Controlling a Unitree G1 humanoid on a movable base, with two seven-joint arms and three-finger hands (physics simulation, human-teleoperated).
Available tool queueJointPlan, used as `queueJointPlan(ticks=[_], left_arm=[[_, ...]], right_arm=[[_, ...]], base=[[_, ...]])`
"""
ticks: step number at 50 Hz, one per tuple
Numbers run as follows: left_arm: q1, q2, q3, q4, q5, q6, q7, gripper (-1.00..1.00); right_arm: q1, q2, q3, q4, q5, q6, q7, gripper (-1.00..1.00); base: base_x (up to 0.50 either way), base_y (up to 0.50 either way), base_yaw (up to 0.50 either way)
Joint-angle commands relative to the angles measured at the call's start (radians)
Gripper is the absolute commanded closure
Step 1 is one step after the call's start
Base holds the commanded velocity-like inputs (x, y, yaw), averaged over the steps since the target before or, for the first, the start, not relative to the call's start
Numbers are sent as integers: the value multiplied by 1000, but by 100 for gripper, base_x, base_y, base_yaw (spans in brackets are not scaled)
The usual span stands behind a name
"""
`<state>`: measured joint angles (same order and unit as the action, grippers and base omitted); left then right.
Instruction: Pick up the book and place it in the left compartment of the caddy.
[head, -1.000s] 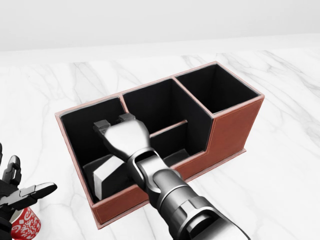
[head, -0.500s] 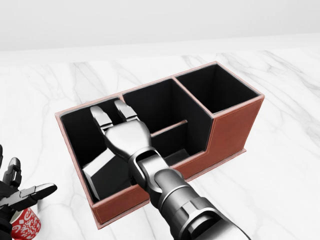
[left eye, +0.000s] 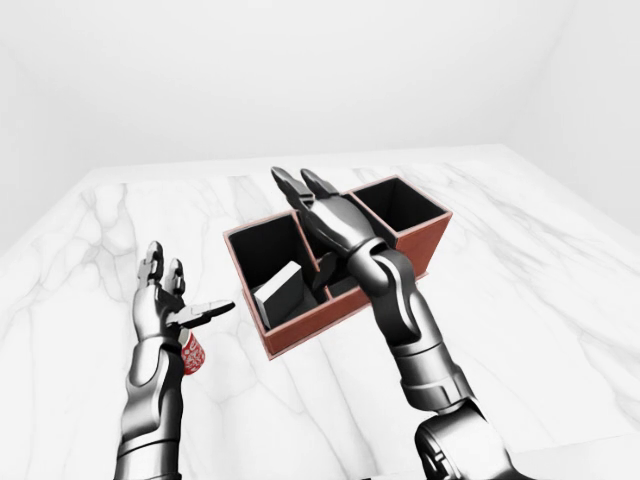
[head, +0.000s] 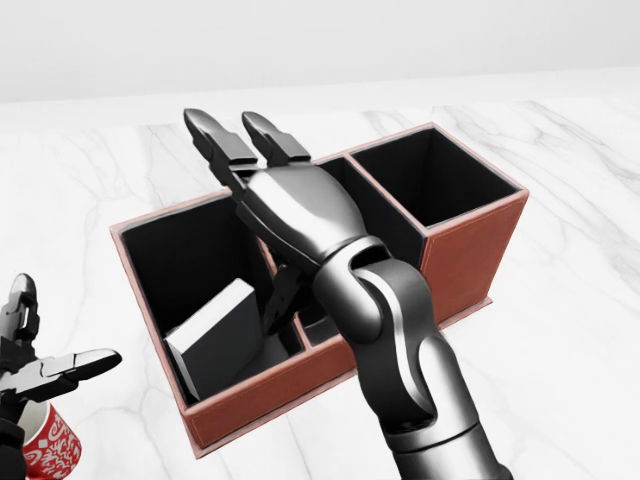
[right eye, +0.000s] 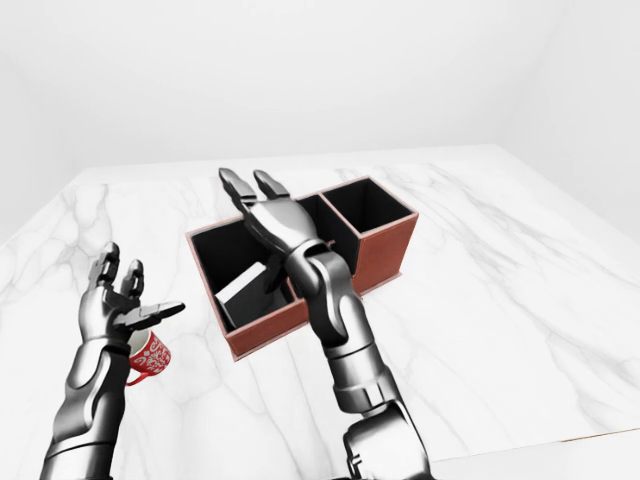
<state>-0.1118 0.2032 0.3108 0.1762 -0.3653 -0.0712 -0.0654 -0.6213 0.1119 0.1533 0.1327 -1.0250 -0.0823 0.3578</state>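
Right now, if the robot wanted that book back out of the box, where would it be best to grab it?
Probably by the raised upper edge, coming from above. The book lies tilted in the left compartment of the caddy, its lower end down at the bottom; walls on every side shut off any sideways approach. The right hand, open above the caddy, could pinch that edge across its thin sides.

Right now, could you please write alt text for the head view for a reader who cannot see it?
A grey book leans inside the left compartment of a red-brown, black-lined caddy on a white marble table. The open right hand hovers above the caddy; the open left hand hangs over a red patterned mug at lower left.
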Motion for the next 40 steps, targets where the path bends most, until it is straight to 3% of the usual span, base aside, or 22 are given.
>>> queueJointPlan(ticks=[1,2,3,6,8,17,23,28,32,34,39,40], left_arm=[[41,-34,-4,-214,43,58,12,-100],[43,-37,-3,-221,54,52,11,-100],[54,-41,-5,-251,63,58,11,-100],[67,-51,-1,-295,76,71,6,-100],[71,-57,-1,-306,86,70,4,-100],[99,-79,5,-388,102,77,2,-100],[119,-99,5,-459,108,35,7,-100],[145,-112,39,-600,47,65,33,-100],[157,-118,56,-662,32,67,39,-100],[164,-124,58,-676,26,63,35,-100],[189,-144,65,-715,-1,33,20,-100],[192,-146,68,-726,-11,30,20,-100]], right_arm=[[142,-78,-48,-481,166,61,218,-100],[146,-87,-54,-496,177,72,218,-100],[156,-97,-77,-534,205,104,225,-100],[171,-129,-105,-592,257,153,209,-100],[196,-146,-139,-657,312,170,203,-100],[295,-226,-239,-806,522,170,85,-100],[375,-259,-325,-843,690,170,-28,-100],[409,-269,-379,-883,791,170,-115,-100],[446,-274,-414,-900,854,169,-155,-100],[465,-271,-422,-901,875,137,-169,-100],[483,-276,-473,-919,964,114,-211,-100],[487,-276,-482,-920,980,93,-220,-100]], base=[[0,0,0],[0,0,0],[0,0,0],[0,0,0],[0,0,0],[0,0,0],[0,0,0],[0,0,0],[0,0,0],[0,0,0],[0,0,0],[0,0,0]])
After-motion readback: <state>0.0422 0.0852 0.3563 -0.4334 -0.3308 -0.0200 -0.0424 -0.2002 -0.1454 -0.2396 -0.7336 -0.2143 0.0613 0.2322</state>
